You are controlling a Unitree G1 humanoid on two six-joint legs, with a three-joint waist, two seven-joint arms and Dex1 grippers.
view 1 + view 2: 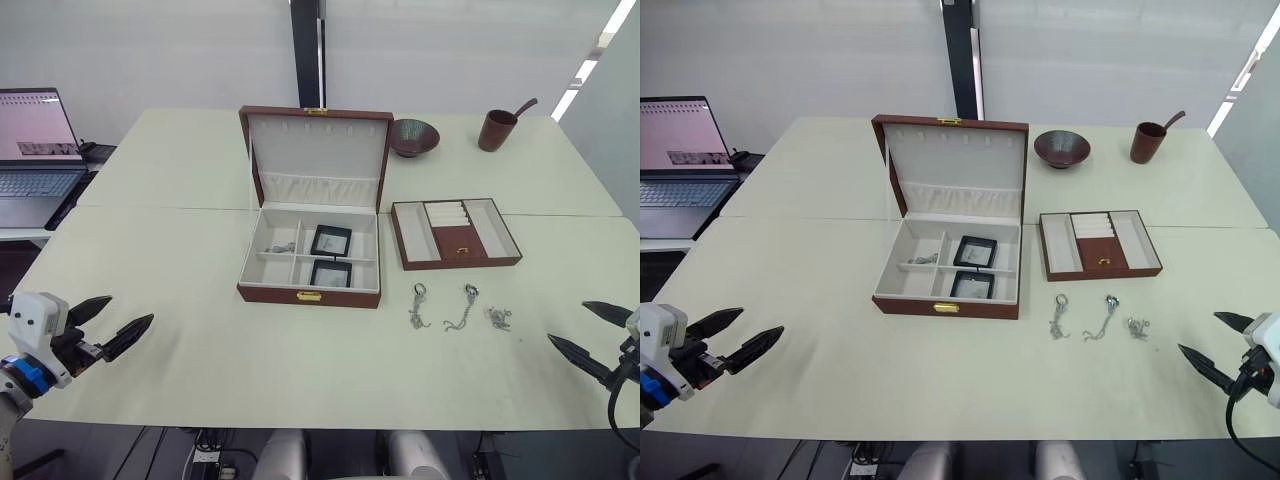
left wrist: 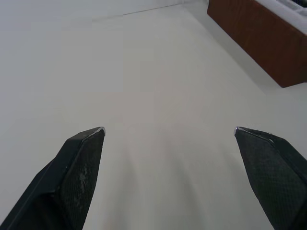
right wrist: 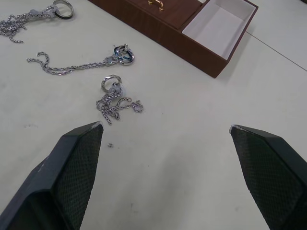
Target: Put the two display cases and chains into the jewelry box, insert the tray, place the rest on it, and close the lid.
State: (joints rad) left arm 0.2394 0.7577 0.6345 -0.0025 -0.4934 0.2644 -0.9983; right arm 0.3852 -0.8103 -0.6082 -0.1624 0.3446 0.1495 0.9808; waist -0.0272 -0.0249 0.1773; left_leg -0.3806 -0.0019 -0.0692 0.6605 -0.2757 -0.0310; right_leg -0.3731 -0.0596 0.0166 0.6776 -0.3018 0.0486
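We saw the jewelry box (image 1: 311, 262) standing near the middle of the table (image 1: 180, 250), its long axis running left to right and its gold clasp facing us. The lid (image 1: 316, 158) stood raised at the back, cream lining toward us. The two display cases (image 1: 331, 240) lay flat in the box's right-hand compartments, one behind the other (image 1: 331, 273). In the rear left compartment lay something small and silvery (image 1: 280, 247), probably a chain, though we could not make it out clearly.

The tray (image 1: 455, 234) sat on the table just to the right of the box, apart from it, long axis also left to right. In front of the tray three chains lay in a row on the bare tabletop: one (image 1: 418, 306) stretched roughly front to back with its ring at the far end, the middle one (image 1: 461, 308) slanted with its ring end away from us, and the third (image 3: 115, 99) bunched in a small heap.

The left gripper (image 1: 112, 322) hovered over the table's near left corner, fingers spread apart and holding nothing. The right gripper (image 1: 592, 331) hung at the near right edge, likewise spread and empty, near the bunched chain.

A dark bowl (image 1: 413, 136), a brown cup (image 1: 497, 129) and a laptop (image 1: 38, 150) stood farther off.
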